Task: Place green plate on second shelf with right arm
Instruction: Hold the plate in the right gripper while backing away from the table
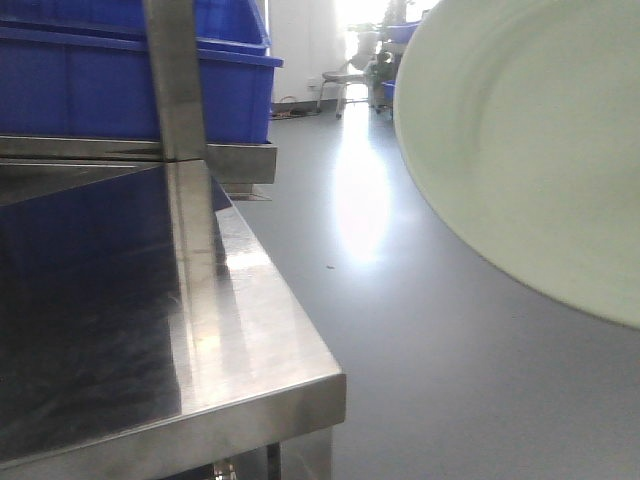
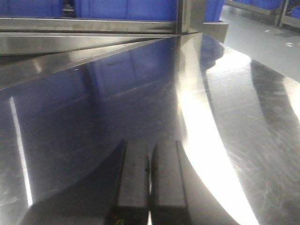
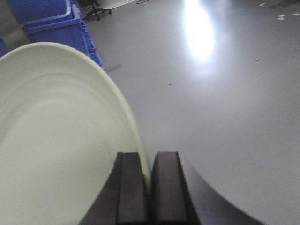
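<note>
Right claw pinching green plate rim at 3 to 4 o'clock; plate stiff, smooth, likely slippery, breakable. Left claw closed, empty.

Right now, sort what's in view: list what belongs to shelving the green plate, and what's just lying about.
Belongs to the job:
green plate, tilted, held off to the side of the shelving
right fingers, clamped on the plate's rim
steel shelf unit

Just lying about:
blue bins on the rack behind
left fingers, shut, holding nothing
</note>
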You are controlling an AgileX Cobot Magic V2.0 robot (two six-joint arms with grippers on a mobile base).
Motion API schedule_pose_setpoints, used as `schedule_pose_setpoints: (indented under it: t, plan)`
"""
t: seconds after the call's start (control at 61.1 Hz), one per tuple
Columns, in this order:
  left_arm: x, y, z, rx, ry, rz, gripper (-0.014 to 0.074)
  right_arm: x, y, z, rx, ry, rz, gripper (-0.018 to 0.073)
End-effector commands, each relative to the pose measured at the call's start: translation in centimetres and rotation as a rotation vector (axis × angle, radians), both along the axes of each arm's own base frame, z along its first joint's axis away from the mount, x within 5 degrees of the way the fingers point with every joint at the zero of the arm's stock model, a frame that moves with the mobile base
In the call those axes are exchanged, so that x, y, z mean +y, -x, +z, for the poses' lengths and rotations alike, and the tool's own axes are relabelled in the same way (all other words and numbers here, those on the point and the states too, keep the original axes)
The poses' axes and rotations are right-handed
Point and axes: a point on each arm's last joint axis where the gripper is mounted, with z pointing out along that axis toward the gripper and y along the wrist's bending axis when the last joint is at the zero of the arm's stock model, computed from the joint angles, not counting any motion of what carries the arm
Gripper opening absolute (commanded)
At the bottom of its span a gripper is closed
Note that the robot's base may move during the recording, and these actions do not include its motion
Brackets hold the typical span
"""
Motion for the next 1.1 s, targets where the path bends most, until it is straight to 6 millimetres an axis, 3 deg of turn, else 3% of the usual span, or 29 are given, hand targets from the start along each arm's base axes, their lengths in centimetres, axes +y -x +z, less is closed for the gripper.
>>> schedule_pose_setpoints:
  t: [0.0,1.081]
  plan:
    - [0.01,-0.11,-0.5,-0.064,0.001,0.001,0.0124,-0.19,-0.07,2.12,-0.137,-0.029,-0.024,0.0049]
    - [0.01,-0.11,-0.5,-0.064,0.001,0.001,0.0124,-0.19,-0.07,2.12,-0.137,-0.029,-0.024,0.0049]
